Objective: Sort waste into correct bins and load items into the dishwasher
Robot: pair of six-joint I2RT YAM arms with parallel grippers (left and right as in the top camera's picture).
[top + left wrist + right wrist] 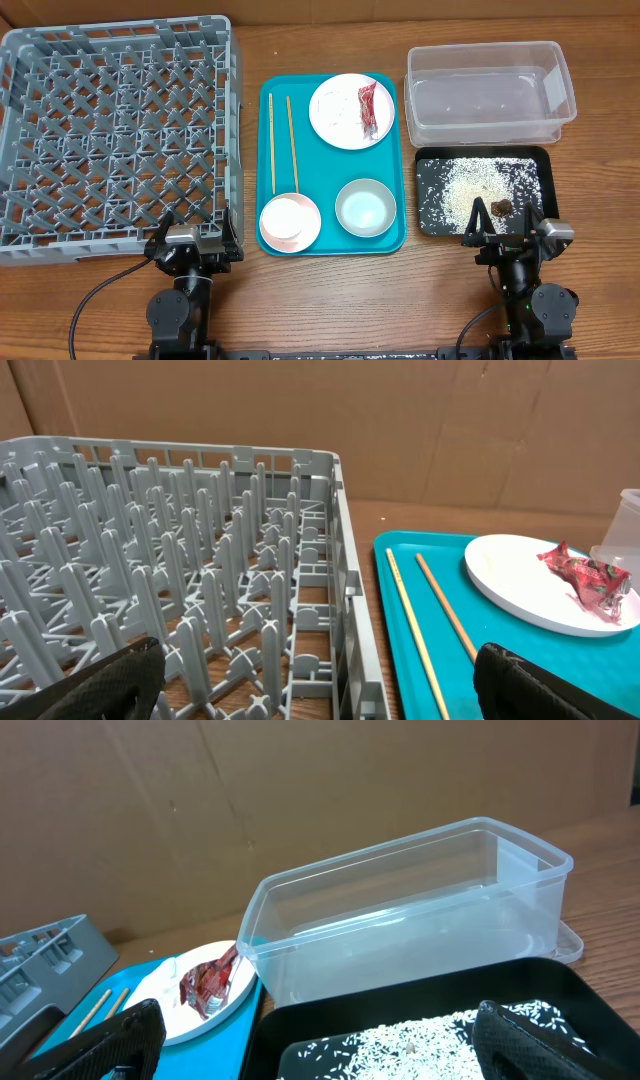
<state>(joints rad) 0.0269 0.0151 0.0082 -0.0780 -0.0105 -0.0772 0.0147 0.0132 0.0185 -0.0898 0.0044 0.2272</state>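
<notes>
A red crinkled wrapper (370, 108) lies on the pale round plate (335, 120) at the back of the teal tray (400, 215); both also show in the left wrist view (590, 578) and the right wrist view (207, 985). Two chopsticks (282, 140) lie on the tray's left side. A small pink bowl (290, 222) and a grey-green bowl (364, 208) sit at its front. The clear tub (488, 90) stands at back right. The grey dish rack (115, 135) is at left. My left gripper (195, 242) and right gripper (515, 238) are open and empty near the front edge. The tissue and cup are not visible.
A black tray (530, 160) with white grains and a brown lump (501, 207) sits in front of the tub, just beyond my right gripper. A cardboard wall stands behind the table.
</notes>
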